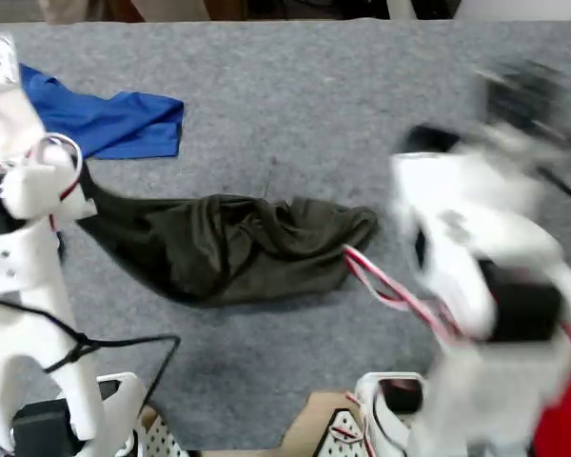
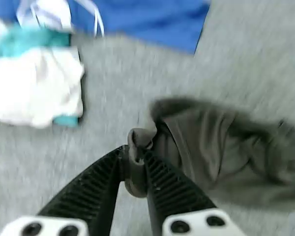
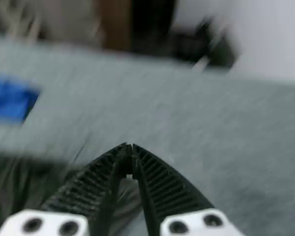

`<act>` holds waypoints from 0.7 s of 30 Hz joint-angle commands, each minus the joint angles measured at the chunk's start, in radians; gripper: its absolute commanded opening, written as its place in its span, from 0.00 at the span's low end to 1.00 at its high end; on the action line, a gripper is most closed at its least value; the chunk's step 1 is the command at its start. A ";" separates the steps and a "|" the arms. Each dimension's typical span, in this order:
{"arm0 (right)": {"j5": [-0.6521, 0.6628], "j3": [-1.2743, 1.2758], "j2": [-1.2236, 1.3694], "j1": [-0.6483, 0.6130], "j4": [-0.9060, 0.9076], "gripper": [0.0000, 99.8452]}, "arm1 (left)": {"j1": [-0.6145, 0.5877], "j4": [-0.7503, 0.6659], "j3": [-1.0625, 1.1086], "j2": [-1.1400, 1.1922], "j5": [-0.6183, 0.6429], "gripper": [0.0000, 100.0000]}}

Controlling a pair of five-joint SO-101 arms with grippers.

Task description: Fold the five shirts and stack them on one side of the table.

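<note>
A dark olive shirt [image 1: 238, 243] lies crumpled across the middle of the grey table [image 1: 295, 86]. My left gripper [image 2: 135, 162] is shut on a bunched corner of the dark olive shirt [image 2: 226, 152], at that shirt's left end in the high view, beside the left arm [image 1: 24, 248]. A blue shirt [image 1: 114, 119] lies at the far left of the table. My right gripper [image 3: 128, 152] is shut with nothing in it, held above the table. The right arm [image 1: 476, 257] stands off the dark shirt's right end.
A white and teal bundle of cloth [image 2: 37, 83] lies near the blue shirt [image 2: 137, 19]. Something red [image 1: 563, 409] sits at the near right corner. Bare grey table stretches along the far side and to the right.
</note>
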 commanded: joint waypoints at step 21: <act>-0.003 -0.160 1.208 -0.349 -0.173 0.20 | -0.005 -0.417 0.770 -0.064 0.003 0.02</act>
